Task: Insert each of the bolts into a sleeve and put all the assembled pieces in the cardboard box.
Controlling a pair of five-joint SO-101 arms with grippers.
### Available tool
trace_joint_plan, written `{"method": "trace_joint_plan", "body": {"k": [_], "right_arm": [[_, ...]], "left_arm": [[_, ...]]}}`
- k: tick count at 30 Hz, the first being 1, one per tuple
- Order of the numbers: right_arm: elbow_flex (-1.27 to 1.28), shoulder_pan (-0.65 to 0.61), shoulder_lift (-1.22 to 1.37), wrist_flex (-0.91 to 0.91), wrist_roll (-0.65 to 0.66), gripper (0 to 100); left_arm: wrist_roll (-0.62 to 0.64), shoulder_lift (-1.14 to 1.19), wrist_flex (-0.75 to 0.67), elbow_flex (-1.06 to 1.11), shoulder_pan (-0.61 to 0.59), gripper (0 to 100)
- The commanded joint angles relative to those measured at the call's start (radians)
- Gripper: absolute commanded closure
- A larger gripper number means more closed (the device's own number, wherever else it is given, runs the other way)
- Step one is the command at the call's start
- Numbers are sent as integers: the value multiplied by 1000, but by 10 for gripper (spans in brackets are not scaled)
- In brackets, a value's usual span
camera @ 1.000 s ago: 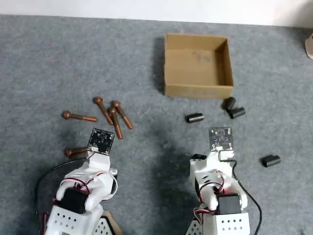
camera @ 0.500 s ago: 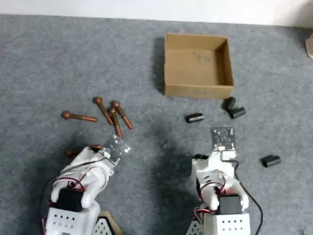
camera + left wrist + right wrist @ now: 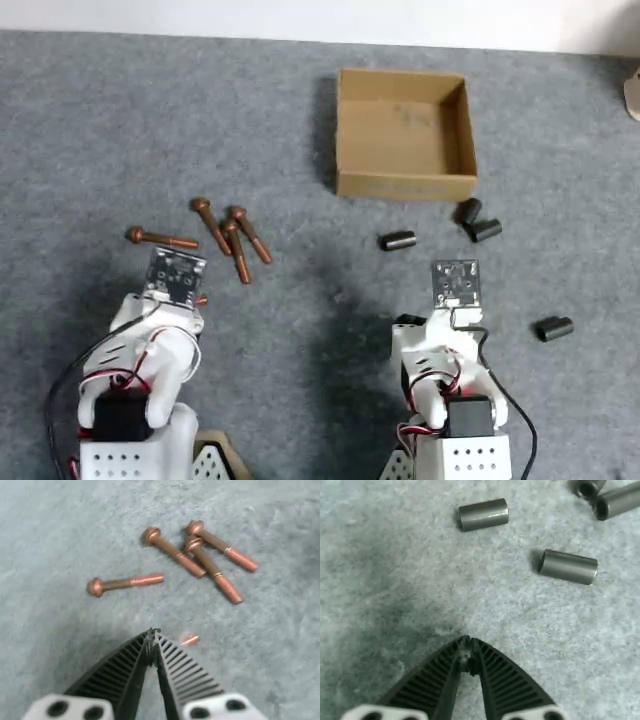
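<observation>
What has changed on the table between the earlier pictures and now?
The left gripper swung toward the table's middle, then back out to the left; it is shut and empty. Nothing was gripped or released. The right gripper, the bolts, the sleeves and the cardboard box stayed where they were.

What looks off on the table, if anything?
Nothing damaged or spilled. The cardboard box stands upright and empty. Only quirks: three bolts lie bunched together, and another bolt is mostly hidden behind the shut left end effector. Two sleeves lie close together near the box's corner.
</observation>
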Motion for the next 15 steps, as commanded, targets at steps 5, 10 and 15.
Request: {"method": "trace_joint_plan", "body": {"k": [5,10,15], "right_arm": [[137,10,-15,-4,-6,994],[137,10,-13,-4,-8,994],[137,12,-13,-4,-6,994]], "left_arm": [[23,403,-97,-168,-35,992],[123,863,-114,-458,-28,992],[338,1262,-114,-731,-30,993]]}}
